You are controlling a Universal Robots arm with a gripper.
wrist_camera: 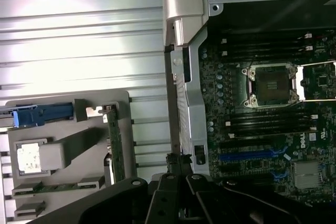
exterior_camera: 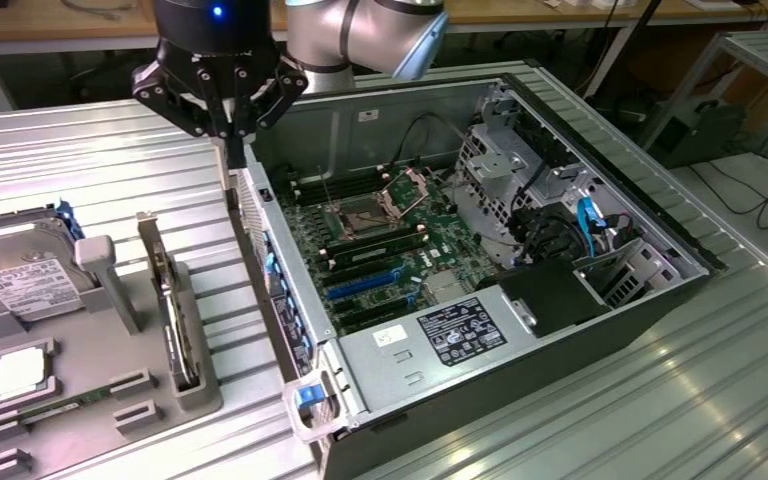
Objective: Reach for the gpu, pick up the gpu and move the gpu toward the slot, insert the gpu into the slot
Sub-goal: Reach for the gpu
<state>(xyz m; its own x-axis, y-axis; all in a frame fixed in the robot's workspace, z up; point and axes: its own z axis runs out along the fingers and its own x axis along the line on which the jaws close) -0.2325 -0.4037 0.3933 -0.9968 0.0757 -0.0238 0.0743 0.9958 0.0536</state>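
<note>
Hovering over the wall of the open computer case (exterior_camera: 267,250), the hand (exterior_camera: 235,152) is pinched shut and empty, seemingly at the reach step, while the gpu (exterior_camera: 175,315) stands on edge in a grey holder (exterior_camera: 204,392) on the worktop (exterior_camera: 104,160), so grasping calls for opening first.

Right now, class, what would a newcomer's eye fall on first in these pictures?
The open computer case sits on the exterior view's right, its green motherboard laid bare. The black pincer hangs shut and empty over the case's wall. On the exterior view's left, a grey holder keeps the gpu upright beside a hard drive.
</note>
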